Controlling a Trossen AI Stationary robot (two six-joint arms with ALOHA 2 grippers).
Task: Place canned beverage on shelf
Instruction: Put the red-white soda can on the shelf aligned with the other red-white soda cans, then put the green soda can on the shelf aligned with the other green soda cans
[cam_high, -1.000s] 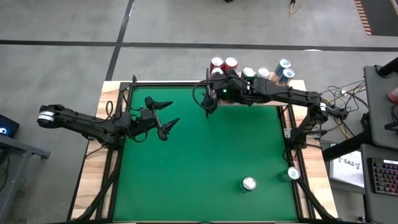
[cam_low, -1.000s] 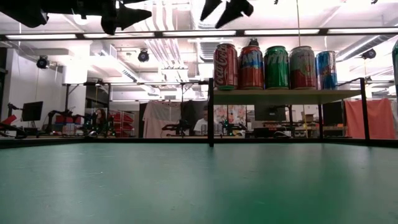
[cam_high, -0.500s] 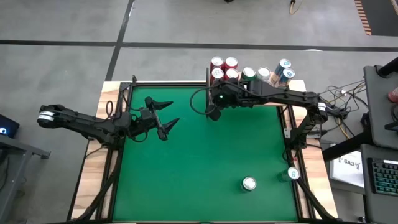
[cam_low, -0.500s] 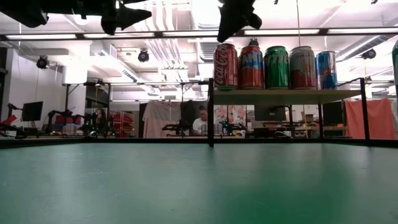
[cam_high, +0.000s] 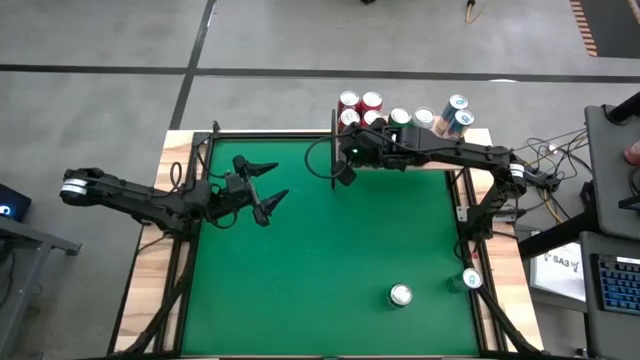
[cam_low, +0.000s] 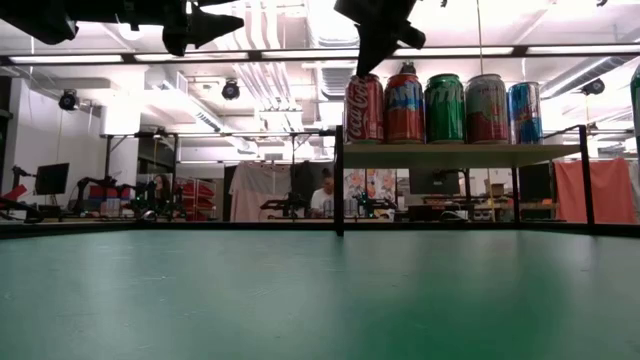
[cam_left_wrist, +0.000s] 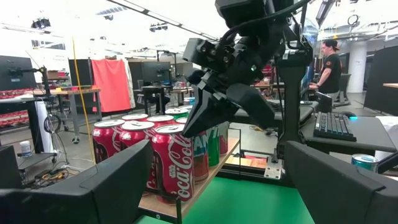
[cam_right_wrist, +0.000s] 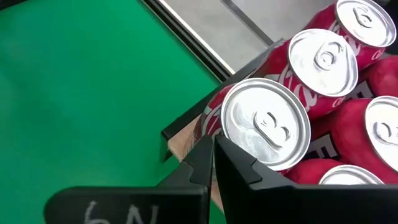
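The shelf (cam_low: 460, 155), a light-wood board on black posts, stands at the table's far edge and carries several upright cans. The red Coca-Cola can (cam_right_wrist: 264, 124) stands at its near left corner. My right gripper (cam_right_wrist: 213, 149) is shut, slanting down, with its tips at that can's top rim (cam_low: 362, 76). My left gripper (cam_high: 282, 180) hovers open above the table's left part, holding nothing. A silver-topped can (cam_high: 400, 295) stands upright on the green felt near the front right. My right gripper's shut fingertips (cam_left_wrist: 188, 127) stand just at the near-left rim of the Coca-Cola can's top (cam_left_wrist: 171, 129), coming from above at a slant. I cannot tell whether they touch it. The can stands upright on the shelf.
Another can (cam_high: 471, 280) stands on the green felt at the table's right edge. A black rail (cam_low: 338, 180) frames the table. Green felt (cam_high: 320, 250) lies open between the arms. A person (cam_left_wrist: 326, 62) stands at a desk beyond the table.
My right gripper has shut its fingers, which stood apart a second ago. It has sunk and tipped further downward, coming toward the top of the Coca-Cola can at the shelf's corner. The cans have kept their places.
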